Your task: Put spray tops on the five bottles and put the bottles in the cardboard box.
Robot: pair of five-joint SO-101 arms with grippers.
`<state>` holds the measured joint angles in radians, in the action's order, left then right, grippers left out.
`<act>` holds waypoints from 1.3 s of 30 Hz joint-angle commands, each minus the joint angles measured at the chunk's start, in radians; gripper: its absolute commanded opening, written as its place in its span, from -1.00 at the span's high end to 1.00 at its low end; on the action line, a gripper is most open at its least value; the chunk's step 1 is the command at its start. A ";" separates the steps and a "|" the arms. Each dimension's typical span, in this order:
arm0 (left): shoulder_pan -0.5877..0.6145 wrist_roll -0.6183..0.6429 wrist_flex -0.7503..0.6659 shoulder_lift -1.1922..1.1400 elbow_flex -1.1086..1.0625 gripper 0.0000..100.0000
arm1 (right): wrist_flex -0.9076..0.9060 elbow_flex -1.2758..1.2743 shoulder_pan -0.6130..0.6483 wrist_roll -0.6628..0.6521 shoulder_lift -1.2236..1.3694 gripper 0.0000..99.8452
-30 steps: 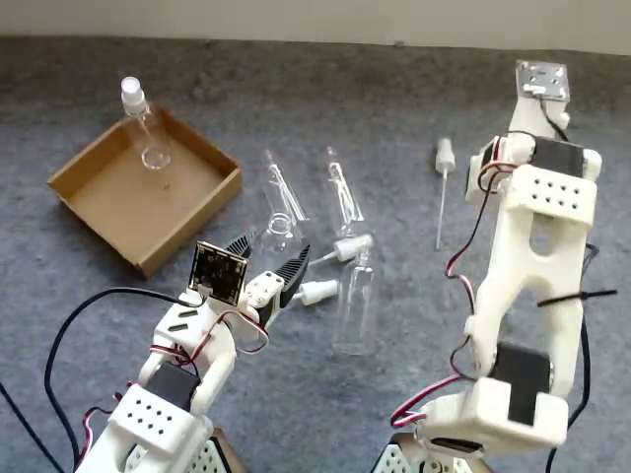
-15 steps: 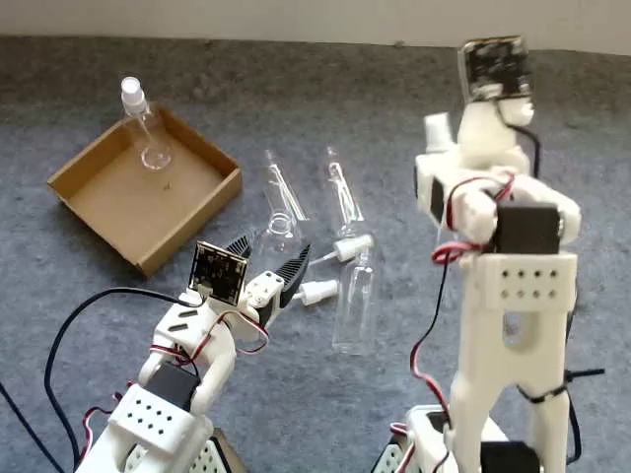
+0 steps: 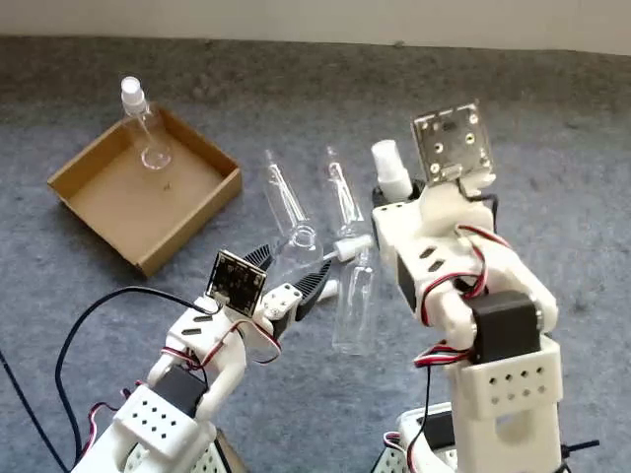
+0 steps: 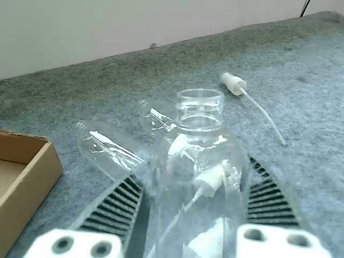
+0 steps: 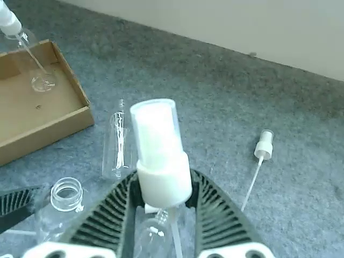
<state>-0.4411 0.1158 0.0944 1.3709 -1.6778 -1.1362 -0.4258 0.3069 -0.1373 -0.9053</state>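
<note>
Grey carpeted table [image 3: 552,128] carries all items; cardboard box [image 3: 197,219] sits at the far left, open side up; capped bottle [image 3: 146,128] stands in the box's far corner with a spray top fitted. Right arm [image 3: 473,296] stands at centre right; right gripper [image 5: 163,181] has its fingers closed on the collar of a white spray top [image 5: 158,145], cap end pointing away from the wrist. Left gripper [image 3: 289,270] has its ribbed fingers clamped on the body of an open-necked bottle [image 4: 196,156], neck pointing away from the arm's base. First loose bottle [image 3: 283,194] and second loose bottle [image 3: 340,192] lie side by side between box and right arm; third loose bottle [image 3: 355,310] lies just beside the left gripper. One loose spray top [image 3: 350,246] lies near the third bottle's far end; another, the long-tubed spray top [image 5: 263,146], lies apart on the carpet.
</note>
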 commanded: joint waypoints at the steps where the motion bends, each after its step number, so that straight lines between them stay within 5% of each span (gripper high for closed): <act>1: -0.036 0.005 -0.003 0.018 -0.027 0.87 | 0.206 -0.147 0.039 0.012 -0.094 0.99; 10: -0.094 0.005 0.021 0.018 -0.027 0.87 | 0.367 -0.354 0.079 0.051 -0.278 0.99; 25: -0.151 0.003 0.034 0.018 -0.027 0.87 | 0.361 -0.099 0.073 0.451 -0.286 0.99; 35: -0.153 0.008 0.026 0.018 -0.027 0.87 | 0.213 0.136 0.077 0.562 -0.285 0.99; 39: -0.154 0.011 -0.078 0.018 -0.027 0.87 | 0.211 0.136 0.077 0.562 -0.285 0.99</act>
<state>-0.5838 0.1158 0.1097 1.3709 -1.6778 -0.9198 -0.3399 0.3759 0.4104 -1.1861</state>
